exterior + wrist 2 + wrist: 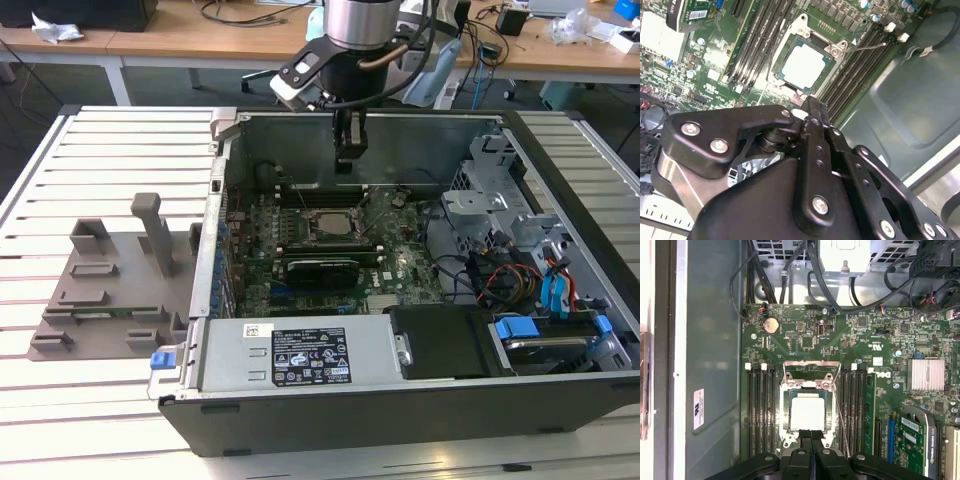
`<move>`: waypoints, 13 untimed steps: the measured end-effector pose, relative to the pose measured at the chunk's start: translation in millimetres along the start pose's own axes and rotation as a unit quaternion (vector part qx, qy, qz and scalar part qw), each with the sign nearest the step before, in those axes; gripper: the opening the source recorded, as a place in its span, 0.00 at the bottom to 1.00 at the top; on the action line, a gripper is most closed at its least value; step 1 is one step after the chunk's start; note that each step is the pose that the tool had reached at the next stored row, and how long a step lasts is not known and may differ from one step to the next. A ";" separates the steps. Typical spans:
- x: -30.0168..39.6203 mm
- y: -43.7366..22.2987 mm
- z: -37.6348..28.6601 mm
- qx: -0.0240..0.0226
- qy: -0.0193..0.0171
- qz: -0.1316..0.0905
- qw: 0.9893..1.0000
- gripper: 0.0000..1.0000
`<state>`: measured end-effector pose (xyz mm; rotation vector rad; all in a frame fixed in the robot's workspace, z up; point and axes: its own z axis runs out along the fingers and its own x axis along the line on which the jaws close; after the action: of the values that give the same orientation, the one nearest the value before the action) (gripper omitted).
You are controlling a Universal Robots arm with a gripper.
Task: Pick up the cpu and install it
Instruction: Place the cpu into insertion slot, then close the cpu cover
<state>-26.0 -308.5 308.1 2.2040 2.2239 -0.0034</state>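
The cpu [807, 412] lies flat in the metal-framed socket [785, 390] on the green motherboard [805, 325]; its silvery top [804, 66] shows in both wrist views. In the exterior view the cpu [331, 225] sits mid-board inside the open computer case [300, 420]. My gripper [350, 152] hangs above the board, over the case's far part. Its black fingers [805, 439] are pressed together with nothing between them, and they stand near the socket's edge. The gripper [812, 106] is shut and apart from the chip.
Memory slots [760, 410] flank the socket. A thin metal lever [838, 412] lies beside it. A black card [320, 270], a power supply [300, 355], a drive cage [490, 200] and cables [500, 280] fill the case. A grey fixture [110, 280] lies at the exterior view's left.
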 end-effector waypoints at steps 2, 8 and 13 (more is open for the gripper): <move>0.0 0.0 0.0 0.000 0.000 0.000 1.000 0.11; 0.0 0.0 -0.2 0.000 0.000 0.000 1.000 0.11; -0.1 5.2 -0.3 0.000 0.000 0.000 1.000 0.11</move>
<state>-20.8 -308.5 308.4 2.2040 2.2241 -0.0035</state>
